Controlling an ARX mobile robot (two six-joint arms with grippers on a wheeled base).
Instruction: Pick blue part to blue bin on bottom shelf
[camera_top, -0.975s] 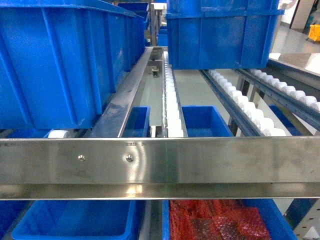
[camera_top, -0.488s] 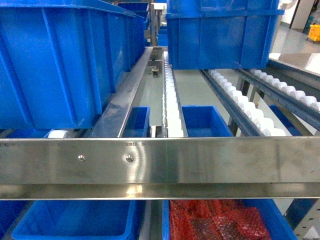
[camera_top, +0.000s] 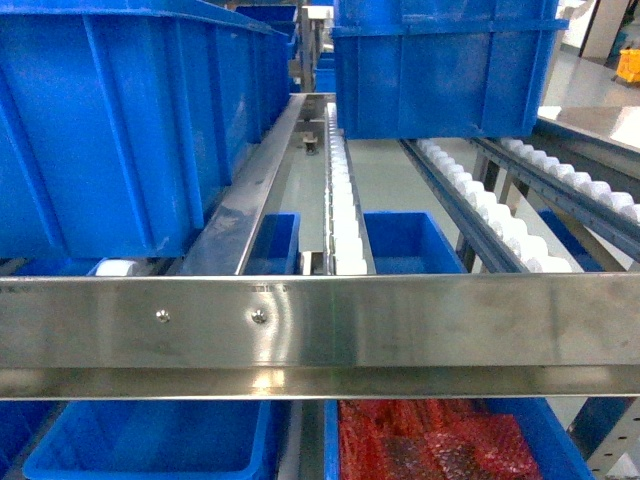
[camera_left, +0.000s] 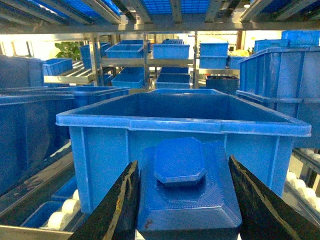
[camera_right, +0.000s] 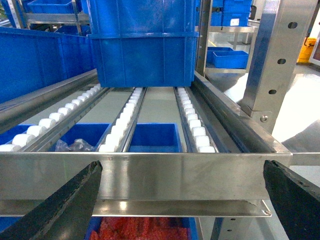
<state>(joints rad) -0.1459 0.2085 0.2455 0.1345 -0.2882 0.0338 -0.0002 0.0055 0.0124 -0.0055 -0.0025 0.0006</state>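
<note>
Nothing has moved in the head view since the earlier frames: the steel rail (camera_top: 320, 325) still crosses the picture, the two big blue bins stand where they stood on the roller shelf, and the red bubble wrap (camera_top: 430, 440) lies as before in the lower right bin (camera_top: 555, 430).

Neither gripper nor arm shows in the head view, so their place on the rack cannot be read from there.

In the left wrist view the left gripper (camera_left: 182, 200) is closed on the blue part (camera_left: 185, 192), a dark finger against each side of it. The part has a raised eight-sided boss on a wider base; its bottom edge is cut off by the frame. Just behind it stands a blue bin (camera_left: 182, 122), open side up, its front wall filling the middle of the view. Whether the part touches that wall cannot be told.

In the right wrist view the right gripper (camera_right: 182, 200) stands wide apart with nothing between its fingers, which are cut off at the lower corners. It faces the shelf rail (camera_right: 145, 172), with roller tracks (camera_right: 192, 120) running back to a stacked bin (camera_right: 142, 42). Below the rail only a strip of red wrap shows. Something clear and crumpled lies in a lower bin at left, too small to identify.
</note>
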